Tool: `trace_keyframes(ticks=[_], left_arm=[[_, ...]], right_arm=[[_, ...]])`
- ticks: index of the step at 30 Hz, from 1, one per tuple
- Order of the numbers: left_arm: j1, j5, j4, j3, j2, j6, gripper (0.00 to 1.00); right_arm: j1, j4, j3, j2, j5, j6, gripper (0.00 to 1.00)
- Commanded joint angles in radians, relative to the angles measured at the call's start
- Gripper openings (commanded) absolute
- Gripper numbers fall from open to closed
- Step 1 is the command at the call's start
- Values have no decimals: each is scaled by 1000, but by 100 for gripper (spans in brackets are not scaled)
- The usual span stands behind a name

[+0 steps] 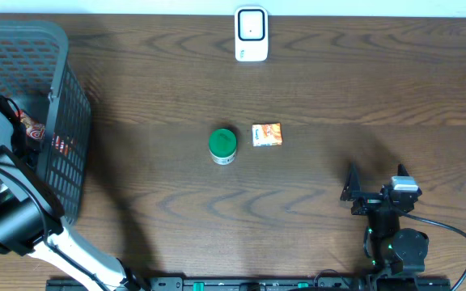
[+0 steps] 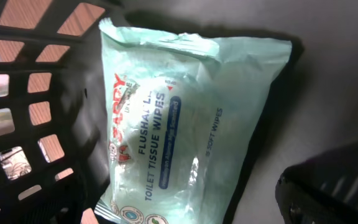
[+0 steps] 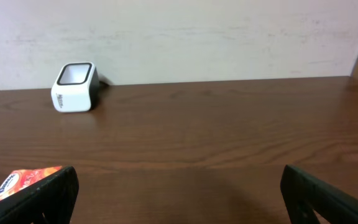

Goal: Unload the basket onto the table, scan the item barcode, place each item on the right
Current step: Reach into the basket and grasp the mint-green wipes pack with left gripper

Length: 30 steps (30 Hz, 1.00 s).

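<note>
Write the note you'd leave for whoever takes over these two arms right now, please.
Left pincer: open, empty, down in the basket over the wipes.
Right pincer: open, empty, raised over the table at its near right, facing the scanner at the far edge.
Green tub and orange box lie mid-table; whether they were scanned cannot be told.
Done: nothing is gripped yet.
Left: probably grip the wipes, lift them out, and show the barcode to the scanner.

Basket [image 1: 67,105] far left, wipes pack [image 2: 185,124] inside, scanner [image 1: 251,34] at back, tin [image 1: 222,145] left of carton [image 1: 267,134]
</note>
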Motion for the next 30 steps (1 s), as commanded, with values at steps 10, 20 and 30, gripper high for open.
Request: trace_keyframes(ticks=[10,20,30], left_arm=[[26,-11,100,-160,13,5,100],[67,-6,117,-219,14,-11,34],[66,88,59,-134,-5,-10,7]], right_arm=[[5,-3,-1,-6,5,-5,99],[5,-3,-1,-6,5,-5,99],[5,-3,-1,-6,5,-5,99]])
